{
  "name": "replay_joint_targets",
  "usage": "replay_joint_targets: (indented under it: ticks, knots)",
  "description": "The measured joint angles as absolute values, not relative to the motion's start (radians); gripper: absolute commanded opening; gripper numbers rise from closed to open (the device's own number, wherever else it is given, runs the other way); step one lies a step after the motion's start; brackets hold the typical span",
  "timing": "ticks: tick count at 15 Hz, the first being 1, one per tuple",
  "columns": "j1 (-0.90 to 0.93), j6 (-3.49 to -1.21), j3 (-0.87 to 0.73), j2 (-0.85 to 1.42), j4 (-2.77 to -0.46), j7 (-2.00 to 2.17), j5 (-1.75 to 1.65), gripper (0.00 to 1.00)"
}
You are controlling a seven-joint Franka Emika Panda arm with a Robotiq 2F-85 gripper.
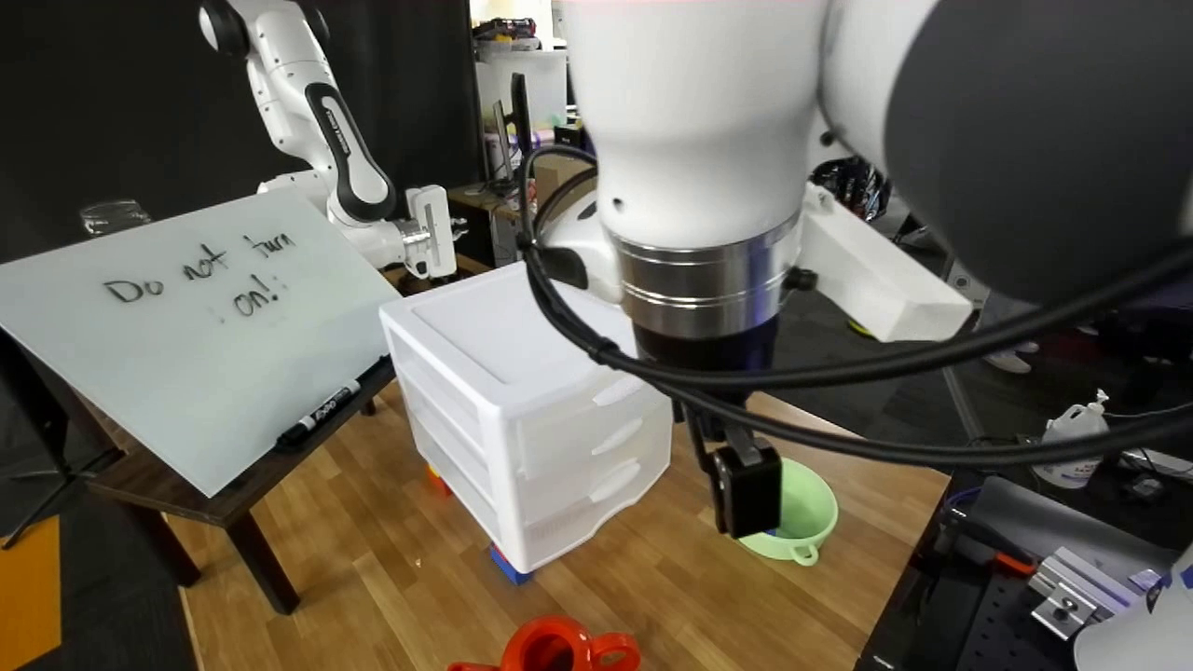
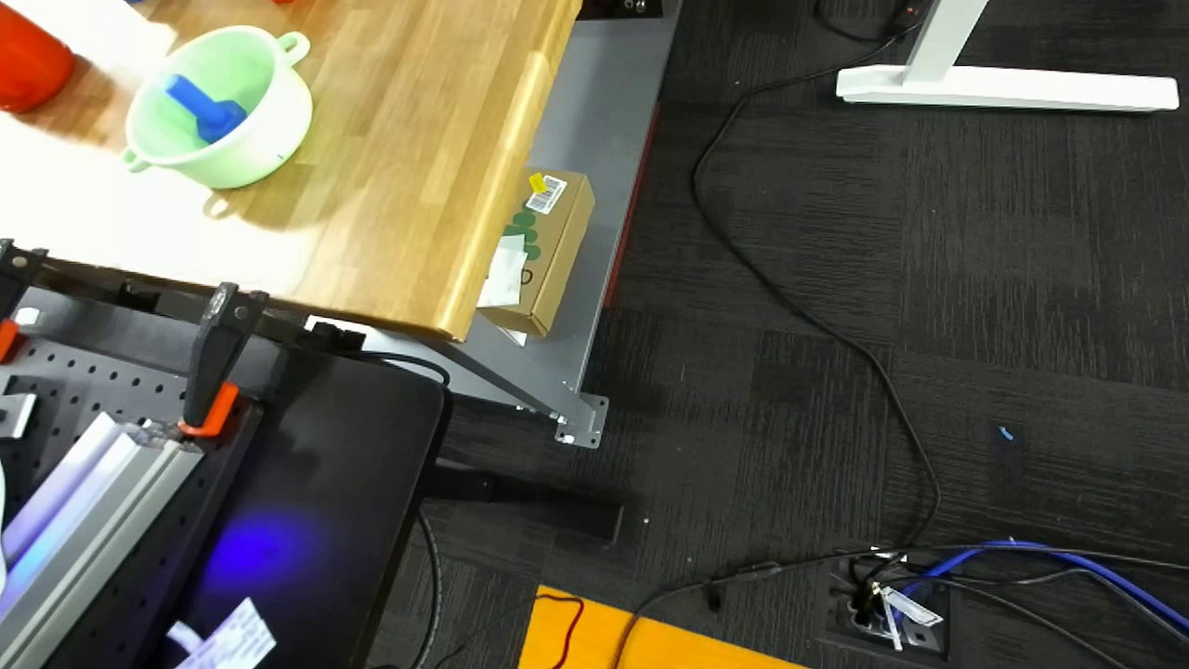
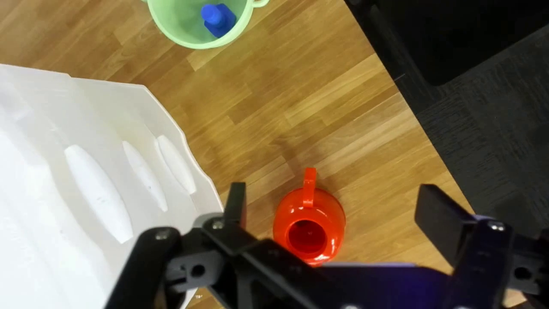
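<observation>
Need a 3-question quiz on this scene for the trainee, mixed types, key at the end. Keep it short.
1. Multiple choice: what colour is the object inside the green bowl?
a) red
b) blue
c) white

2. True or false: the jaws are closed on the red jug.

3. Fill the gap: the whiteboard reads "Do not ____ on!"

Key
1. b) blue.
2. False: the wrist view shows the jaws standing open, and an exterior view shows them well away from the red jug.
3. turn.
</observation>
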State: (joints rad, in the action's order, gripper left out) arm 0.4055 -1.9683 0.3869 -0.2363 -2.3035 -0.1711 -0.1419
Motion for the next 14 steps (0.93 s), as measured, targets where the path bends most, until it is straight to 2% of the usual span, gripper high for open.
replay_joint_targets:
  ticks: [8, 14]
  knots:
    - [0.509, -2.058, 0.386, -0.577, -2.634, -0.168, -0.055, 1.0]
    - [0.508, -2.057, 0.383, -0.561, -2.623, -0.168, -0.056, 1.0]
